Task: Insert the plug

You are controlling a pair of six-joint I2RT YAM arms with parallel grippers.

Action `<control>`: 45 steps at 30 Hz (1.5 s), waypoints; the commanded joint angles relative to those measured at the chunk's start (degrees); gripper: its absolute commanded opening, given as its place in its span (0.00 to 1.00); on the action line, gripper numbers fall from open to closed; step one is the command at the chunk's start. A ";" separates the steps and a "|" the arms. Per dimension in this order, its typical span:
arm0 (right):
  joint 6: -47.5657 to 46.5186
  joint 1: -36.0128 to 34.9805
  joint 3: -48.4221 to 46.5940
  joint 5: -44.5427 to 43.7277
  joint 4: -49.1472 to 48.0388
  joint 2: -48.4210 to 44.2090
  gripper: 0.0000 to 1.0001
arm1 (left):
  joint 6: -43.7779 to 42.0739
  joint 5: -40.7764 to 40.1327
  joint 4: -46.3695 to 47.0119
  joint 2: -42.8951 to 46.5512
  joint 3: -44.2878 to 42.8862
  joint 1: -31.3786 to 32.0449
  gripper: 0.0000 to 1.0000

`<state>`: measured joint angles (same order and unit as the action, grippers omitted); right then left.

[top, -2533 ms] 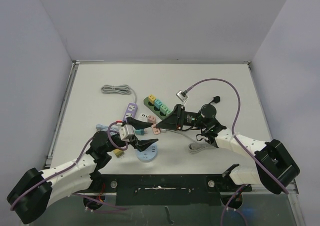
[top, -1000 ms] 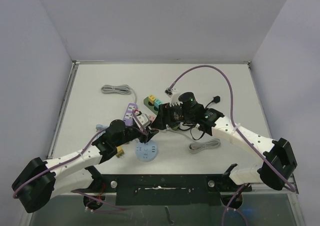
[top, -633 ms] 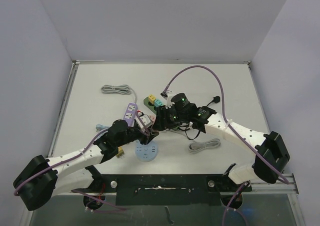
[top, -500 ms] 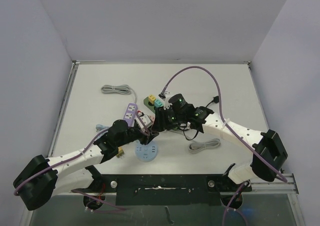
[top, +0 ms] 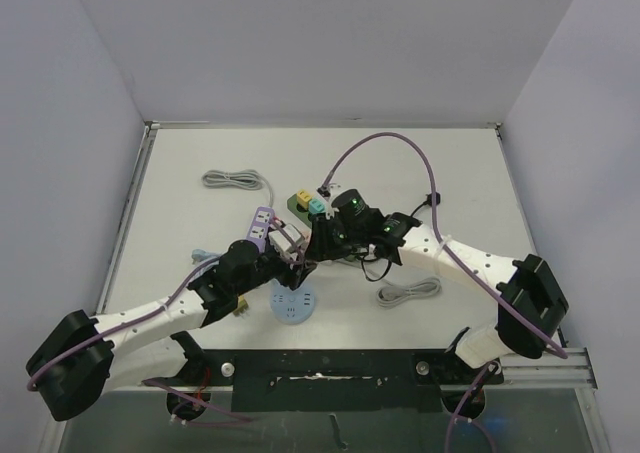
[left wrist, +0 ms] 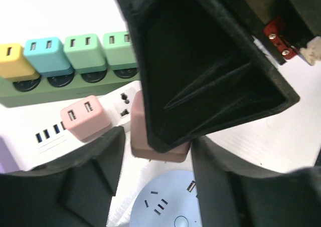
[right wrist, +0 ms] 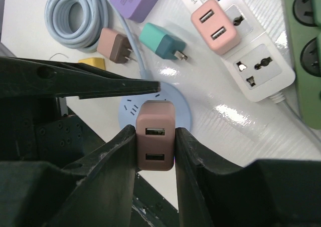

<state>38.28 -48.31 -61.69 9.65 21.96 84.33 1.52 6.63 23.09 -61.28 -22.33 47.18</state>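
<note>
White tabletop [top: 200, 153] under grey walls, crowded with power strips: the right gripper [right wrist: 155, 146] pinches a dusty-brown cube-shaped USB charger plug [right wrist: 156, 132] between both fingers. The plug's two-port face is turned back toward the wrist, so its long axis runs along the fingers and the hidden prongs presumably point away, down and left. Just beyond it, on the near side, lies a pale-blue round socket hub [right wrist: 183, 114]. The free sockets of a white plastic power strip [right wrist: 253, 54] sit just to the far side, beside a seated pink charger [right wrist: 216, 26]. The left gripper [left wrist: 156, 162], fingers spread, flanks the plug without gripping, so the push looks to be the right arm's.
</note>
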 commanded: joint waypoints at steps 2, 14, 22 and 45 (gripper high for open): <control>-5.20 3.42 -1.03 -2.48 -2.21 -3.35 0.05 | 6.65 -11.08 -1.61 3.79 -2.90 0.08 0.64; -31.29 11.40 0.46 16.14 -10.15 -4.51 0.00 | 28.29 -32.00 -26.62 22.62 -6.83 0.02 0.65; -41.15 11.52 0.27 18.12 -10.21 -0.16 0.00 | 35.96 -40.64 -49.65 36.74 -14.72 -0.07 0.71; -54.96 9.84 -2.18 20.24 -6.75 9.14 0.00 | 36.57 -42.90 -55.76 50.63 -12.04 0.11 0.74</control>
<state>-13.15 -37.47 -60.36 28.27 14.52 92.66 37.34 -35.57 -33.34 -9.82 -34.02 47.20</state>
